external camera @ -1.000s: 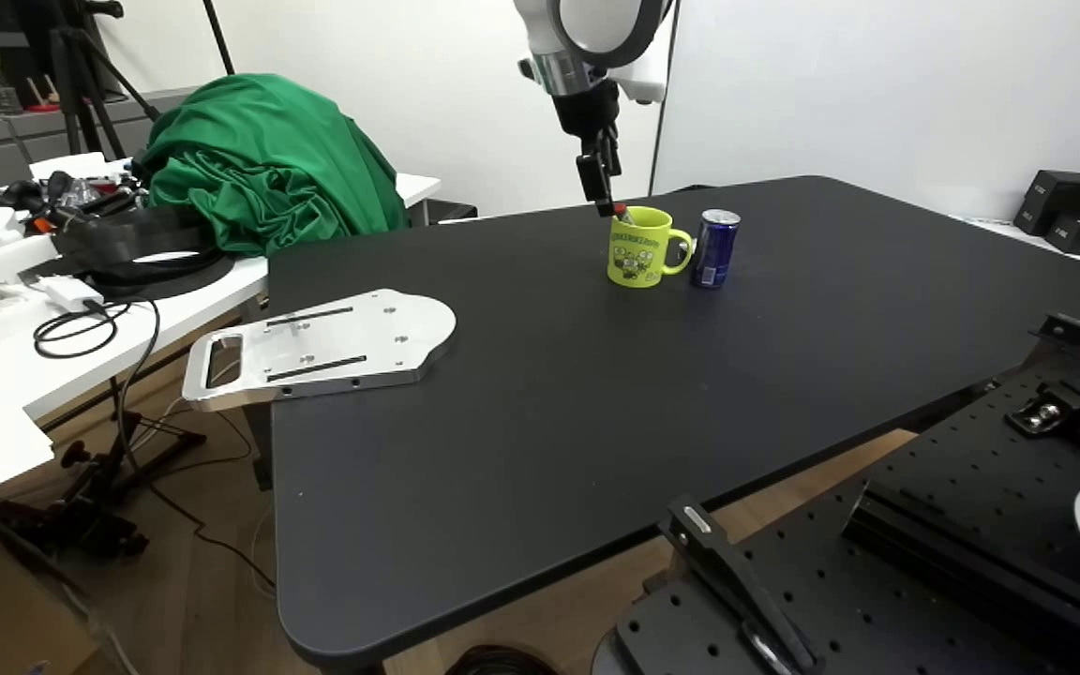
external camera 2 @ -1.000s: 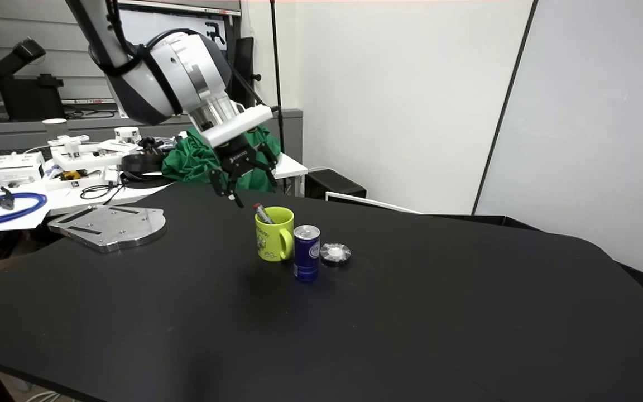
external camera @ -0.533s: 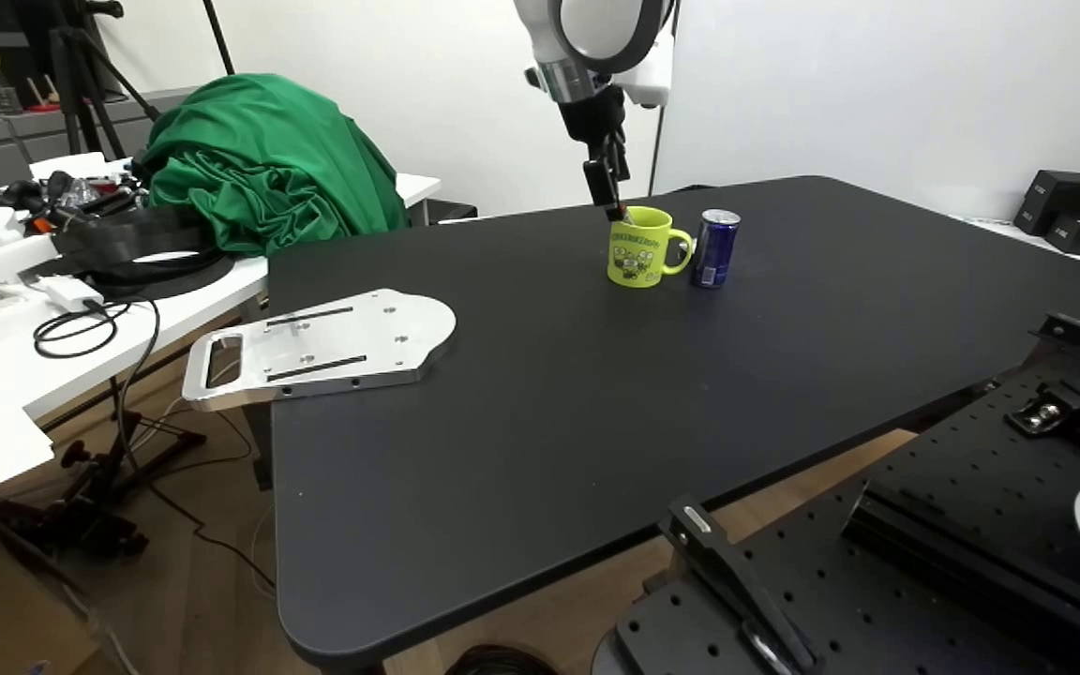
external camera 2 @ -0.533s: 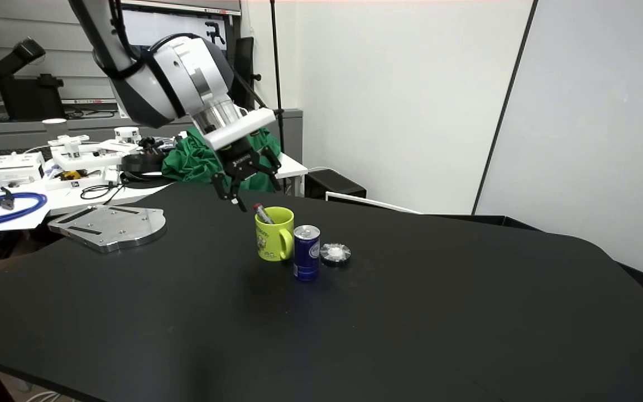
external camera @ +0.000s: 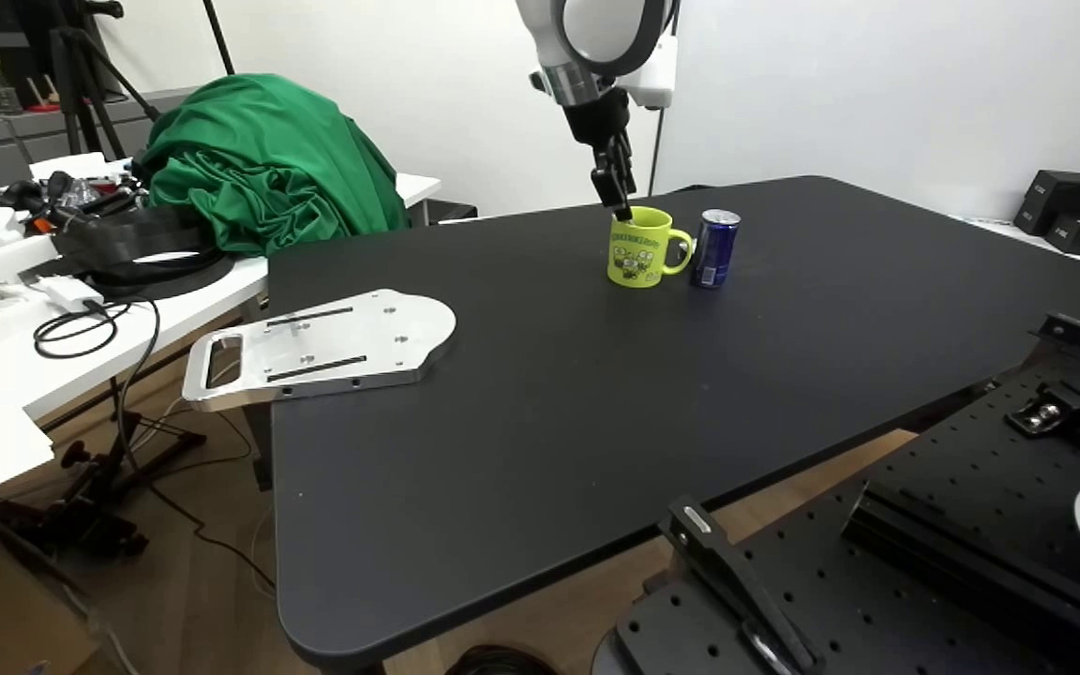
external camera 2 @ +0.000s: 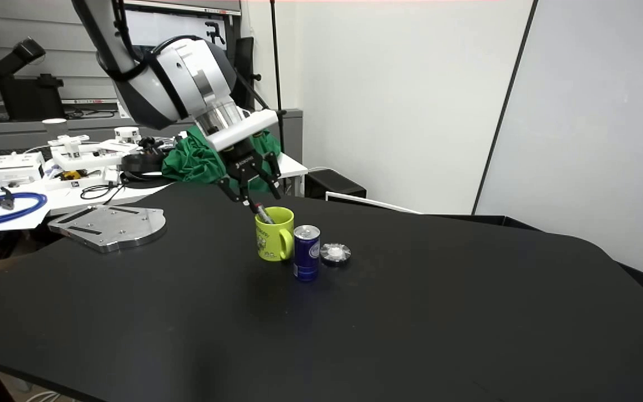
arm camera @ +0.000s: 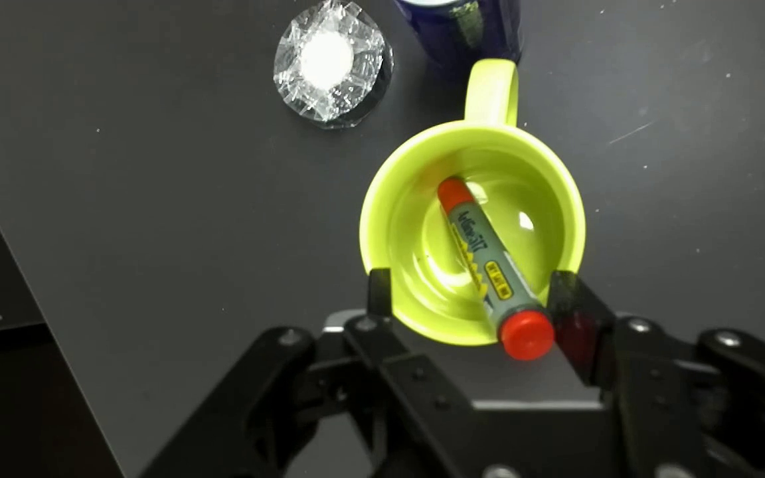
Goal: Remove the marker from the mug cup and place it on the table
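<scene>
The yellow-green mug [external camera: 634, 262] stands upright on the black table [external camera: 540, 450]; it also shows in an exterior view [external camera 2: 268, 245] and the wrist view [arm camera: 374, 222]. The marker [arm camera: 485, 255] leans inside it, grey-green with red ends, its upper red end above the rim. It shows in an exterior view [external camera 2: 265, 215]; in the other exterior view the finger hides it. My gripper [arm camera: 470, 299] is partly open around the marker's upper end, which is close to the right-hand finger in the wrist view; I cannot tell if they touch. Both exterior views show the gripper [external camera 2: 264, 202] [external camera: 622, 216] at the rim.
A dark blue can [external camera 2: 306, 254] stands by the mug's handle. A round clear-wrapped disc [arm camera: 329, 63] lies near the can. A silver metal plate [external camera: 343, 342] lies at one table edge. A cluttered white desk with green cloth [external camera: 268, 169] stands beyond.
The gripper has moved slightly down and toward the mug. Its fingers have drawn closer together, and one now meets the marker's red end in an exterior view. The mug and can have not moved.
</scene>
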You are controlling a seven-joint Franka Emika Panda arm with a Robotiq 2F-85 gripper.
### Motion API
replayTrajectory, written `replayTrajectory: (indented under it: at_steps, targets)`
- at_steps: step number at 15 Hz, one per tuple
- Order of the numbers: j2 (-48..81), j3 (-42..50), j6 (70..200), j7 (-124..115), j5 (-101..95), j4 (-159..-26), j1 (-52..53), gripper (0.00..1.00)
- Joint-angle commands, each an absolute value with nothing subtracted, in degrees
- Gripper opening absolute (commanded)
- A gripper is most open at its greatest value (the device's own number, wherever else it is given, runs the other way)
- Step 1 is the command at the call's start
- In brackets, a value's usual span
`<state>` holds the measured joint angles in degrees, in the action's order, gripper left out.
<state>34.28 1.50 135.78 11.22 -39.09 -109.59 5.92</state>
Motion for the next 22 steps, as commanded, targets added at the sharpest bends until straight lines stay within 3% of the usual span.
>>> replayTrajectory:
  at_steps: [1, 5, 7, 8, 10, 20, 22]
  targets:
    - [35.15, 1.82, 134.12, 9.55, -38.85, -107.81, 6.17, 0.33]
    - [35.18, 1.65, 133.24, 9.74, -38.38, -107.62, 6.03, 0.05]
    - [35.15, 1.62, 132.65, 9.92, -37.8, -107.54, 5.98, 0.0]
    - [35.18, 1.66, 132.28, 9.8, -37.6, -107.48, 6.06, 0.35]
    - [35.27, 1.59, 131.98, 9.75, -37.59, -107.51, 6.17, 0.31]
    - [35.75, 1.19, 132.23, 9.42, -37.87, -107.72, 6.78, 0.98]
    - [35.93, 1.11, 132.46, 9.44, -37.72, -107.67, 6.77, 1.0]
